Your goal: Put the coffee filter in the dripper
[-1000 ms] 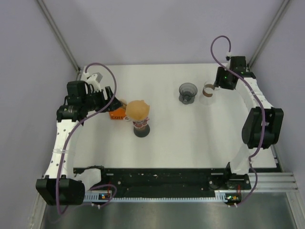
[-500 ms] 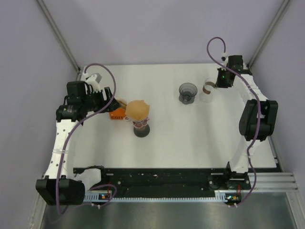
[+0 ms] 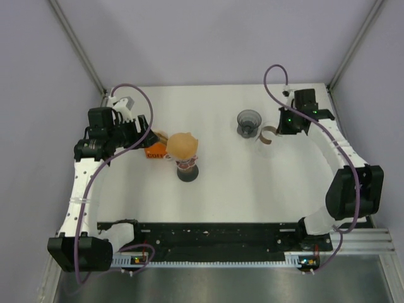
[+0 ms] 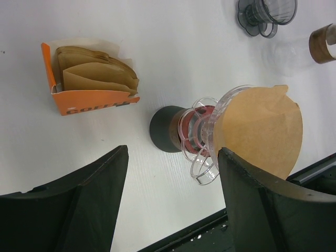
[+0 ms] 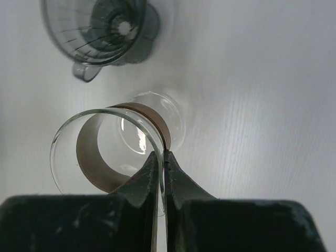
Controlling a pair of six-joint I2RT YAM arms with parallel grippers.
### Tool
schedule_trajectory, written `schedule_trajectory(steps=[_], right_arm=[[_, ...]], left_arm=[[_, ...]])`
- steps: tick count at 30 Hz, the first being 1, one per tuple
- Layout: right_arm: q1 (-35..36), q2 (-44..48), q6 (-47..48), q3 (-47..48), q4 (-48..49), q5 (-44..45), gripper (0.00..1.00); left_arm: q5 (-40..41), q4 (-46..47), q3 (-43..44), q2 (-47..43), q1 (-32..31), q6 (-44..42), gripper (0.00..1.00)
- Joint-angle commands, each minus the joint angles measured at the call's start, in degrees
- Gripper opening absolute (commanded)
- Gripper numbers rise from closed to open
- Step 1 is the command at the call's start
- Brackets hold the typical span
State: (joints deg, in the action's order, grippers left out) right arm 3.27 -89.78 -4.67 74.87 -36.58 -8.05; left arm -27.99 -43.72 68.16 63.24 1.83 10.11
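A brown paper coffee filter [image 3: 182,145] [image 4: 262,131] sits in a clear dripper [image 3: 185,162] [image 4: 202,157] on a dark round base [image 3: 187,175] [image 4: 164,128]. My left gripper [image 3: 149,134] [image 4: 173,157] is open just left of it, one finger on each side of the base in the wrist view, touching nothing. A second, smoky grey dripper [image 3: 248,121] [image 5: 105,26] stands empty at the back. Beside it, my right gripper [image 3: 278,126] [image 5: 164,156] is shut on the rim of a glass vessel with a brown band [image 3: 267,135] [image 5: 97,157].
An orange box of spare brown filters [image 3: 154,152] [image 4: 89,101] lies under my left gripper, left of the clear dripper. The black rail [image 3: 221,233] runs along the table's near edge. Purple walls close in the back and both sides.
My right gripper has shut on the glass vessel's rim and drawn it nearer and slightly left, toward the grey dripper. The left arm has not moved.
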Motion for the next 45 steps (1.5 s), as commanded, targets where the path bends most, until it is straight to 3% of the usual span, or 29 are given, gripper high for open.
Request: schedule_trajectory(steps=[1, 4, 7, 14, 23, 26, 33, 38, 45], right_arm=[[11.5, 5.8, -0.4, -2.2, 0.5, 0.4, 0.00], [20.3, 5.9, 2.7, -2.6, 0.5, 3.0, 0.00], [24.5, 5.7, 3.9, -2.7, 2.1, 4.4, 0.00], [25.8, 4.8, 0.9, -6.1, 7.6, 0.2, 0.00], [28.1, 2.9, 4.4, -6.2, 7.9, -0.9, 0.01], [28.0, 3.1, 4.3, -6.5, 8.0, -0.5, 0.07], [28.0, 3.5, 4.3, -4.7, 6.0, -0.3, 0.32], [27.4, 7.0, 2.1, -0.1, 4.6, 5.8, 0.49], [21.5, 10.7, -6.8, 0.4, 12.8, 11.0, 0.65]], left_arm=[[-0.2, 2.9, 0.6, -1.2, 0.3, -0.8, 0.75], [-0.2, 2.9, 0.4, -1.6, 0.3, -0.7, 0.75], [-0.1, 2.9, 0.4, -2.3, 0.4, -0.7, 0.75], [0.2, 2.9, -0.1, -3.7, 0.6, -0.8, 0.75], [-0.2, 3.5, 0.1, -2.4, 0.9, -0.3, 0.75], [0.0, 3.5, 0.0, -2.2, 1.0, -0.4, 0.75], [-0.2, 3.6, 0.2, -1.5, 1.2, -0.3, 0.75], [-0.1, 3.6, 0.2, -1.4, 1.3, -0.5, 0.75], [-0.3, 3.8, 0.2, -0.8, 1.6, -0.4, 0.75]])
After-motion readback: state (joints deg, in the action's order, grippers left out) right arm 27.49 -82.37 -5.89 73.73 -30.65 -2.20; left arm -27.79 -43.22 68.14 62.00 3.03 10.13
